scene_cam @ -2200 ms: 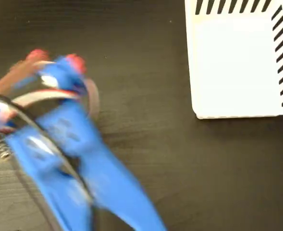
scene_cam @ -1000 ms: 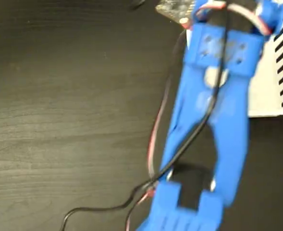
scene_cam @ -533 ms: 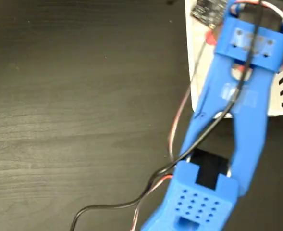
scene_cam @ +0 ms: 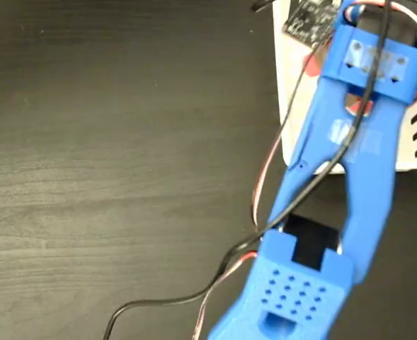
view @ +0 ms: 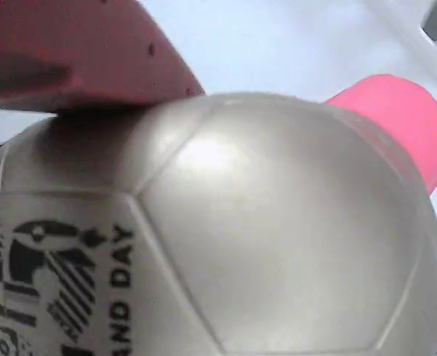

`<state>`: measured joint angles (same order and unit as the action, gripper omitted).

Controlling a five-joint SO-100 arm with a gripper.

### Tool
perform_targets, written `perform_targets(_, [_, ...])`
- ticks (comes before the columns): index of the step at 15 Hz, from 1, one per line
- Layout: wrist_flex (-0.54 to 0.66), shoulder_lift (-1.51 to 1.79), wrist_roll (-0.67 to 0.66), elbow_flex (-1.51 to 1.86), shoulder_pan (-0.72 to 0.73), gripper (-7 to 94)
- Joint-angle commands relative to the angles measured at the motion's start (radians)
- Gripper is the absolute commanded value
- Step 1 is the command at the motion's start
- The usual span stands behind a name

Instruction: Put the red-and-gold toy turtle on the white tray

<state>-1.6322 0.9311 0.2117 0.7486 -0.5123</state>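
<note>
Tool state first: in the wrist view a dark red finger [view: 77,52] of the tool presses down on the upper left of the shiny gold domed shell of the small red-and-gold toy turtle [view: 263,222], which fills nearly the whole frame. The opposite finger is out of sight, so a full clench on the turtle cannot be confirmed, though contact on this side is plain. A coral-pink stubby part of the turtle pokes out to the upper right of the shell, away from the finger; whether it is head or foot cannot be told. The dark printed emblem with lettering sits at the lower left of the shell, its text running sideways. Pale white surface shows behind the turtle.

From the fixed view, the blue plastic arm [scene_cam: 350,170] runs from the bottom edge up to the top right, covering the tool itself. Its far end hangs over the large flat white rectangular tray [scene_cam: 287,106], whose black diagonal stripes show on the right. Small coral-red patches peek past the arm over the tray. Left of the arm, the dark wood-grain counter [scene_cam: 116,163] lies open and wide.
</note>
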Motion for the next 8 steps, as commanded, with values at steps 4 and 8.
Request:
perform_targets(4, [0.031, 0.049, -0.054, 0.057, 0.015, 56])
perform_targets(8, [0.02, 0.06, -0.061, 0.066, 0.02, 56])
